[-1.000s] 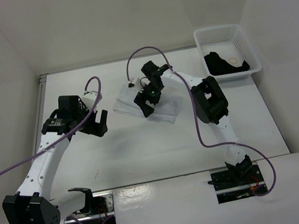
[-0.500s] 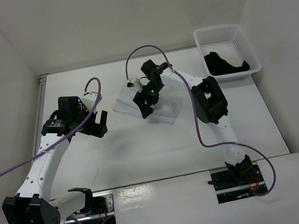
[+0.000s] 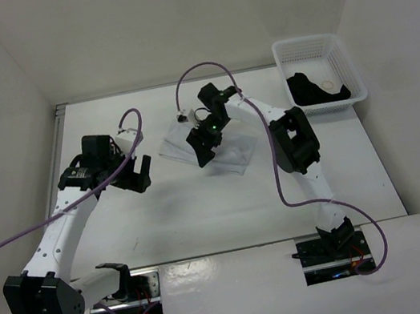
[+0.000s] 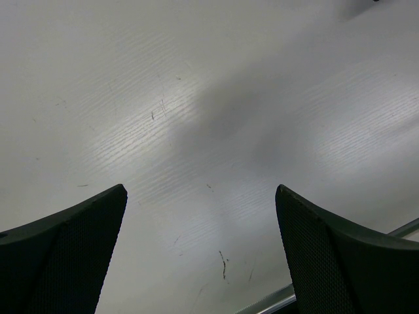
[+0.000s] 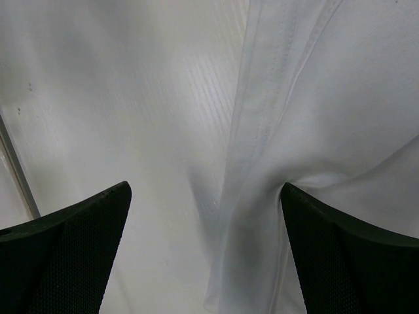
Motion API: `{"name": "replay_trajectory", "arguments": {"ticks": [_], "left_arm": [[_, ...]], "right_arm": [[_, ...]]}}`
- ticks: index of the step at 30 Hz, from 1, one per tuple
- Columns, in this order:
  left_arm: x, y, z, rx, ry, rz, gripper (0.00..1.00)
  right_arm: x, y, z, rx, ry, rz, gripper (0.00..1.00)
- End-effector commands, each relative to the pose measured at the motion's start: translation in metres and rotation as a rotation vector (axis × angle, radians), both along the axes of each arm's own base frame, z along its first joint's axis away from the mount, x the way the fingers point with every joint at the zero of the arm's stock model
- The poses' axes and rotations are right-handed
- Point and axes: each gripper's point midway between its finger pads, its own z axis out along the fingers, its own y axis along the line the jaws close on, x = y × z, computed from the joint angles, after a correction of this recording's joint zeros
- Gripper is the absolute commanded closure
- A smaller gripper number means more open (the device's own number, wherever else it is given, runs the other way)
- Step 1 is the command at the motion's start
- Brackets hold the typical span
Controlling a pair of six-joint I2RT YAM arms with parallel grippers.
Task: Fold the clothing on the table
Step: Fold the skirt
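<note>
On the left, the left gripper (image 3: 138,172) hangs well above the table (image 3: 204,215). Its two fingers are spread wide and nothing is between them. In its own camera only bare white tabletop (image 4: 196,98) shows between the black fingers (image 4: 72,248). This arm has not moved in the last second. It waits near the left side of the cloth but does not touch it.

In the middle of the table, toward the back, lies the clothing (image 3: 236,155). It is white, flat and a bit wrinkly, and it lies at a slant. It does not look fully folded yet.

The right gripper (image 3: 202,146) is above the left part of the clothing. It has slid a little to the left in the last second. Its fingers are wide apart too, and it is not holding anything. Its own camera looks straight down at a stitched edge of the clothing (image 5: 314,98), with bare table to the left of that edge. So the open fingers (image 5: 72,248) now sit over the edge, one on each side.

I think this means the right arm is lining up to go down and pinch that edge, so it can pull the cloth over itself. No pinch has been made yet.

On the far right sits a white basket (image 3: 303,40) with a black garment (image 3: 316,89) inside. It is well apart from both grippers.
</note>
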Motion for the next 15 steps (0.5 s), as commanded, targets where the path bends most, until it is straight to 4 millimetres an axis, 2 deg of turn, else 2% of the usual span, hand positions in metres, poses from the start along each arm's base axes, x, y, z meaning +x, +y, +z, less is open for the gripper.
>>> {"name": "replay_trajectory", "arguments": {"ticks": [1, 2, 7, 15], "left_arm": [[0.002, 0.0, 0.007, -0.018, -0.03, 0.02, 0.0], [0.002, 0.0, 0.01, -0.02, -0.039, 0.02, 0.0], [0.002, 0.0, 0.01, -0.02, -0.039, 0.02, 0.0], [0.001, 0.0, 0.015, -0.023, -0.057, 0.02, 0.0]], "right_arm": [[-0.01, 0.016, 0.011, 0.04, 0.008, 0.054, 0.01], [-0.012, 0.015, 0.007, 0.03, 0.026, 0.054, 0.01], [-0.03, 0.03, 0.009, 0.028, 0.021, 0.117, 0.01], [-0.052, 0.044, 0.006, 0.015, 0.035, 0.183, 0.01]]}}
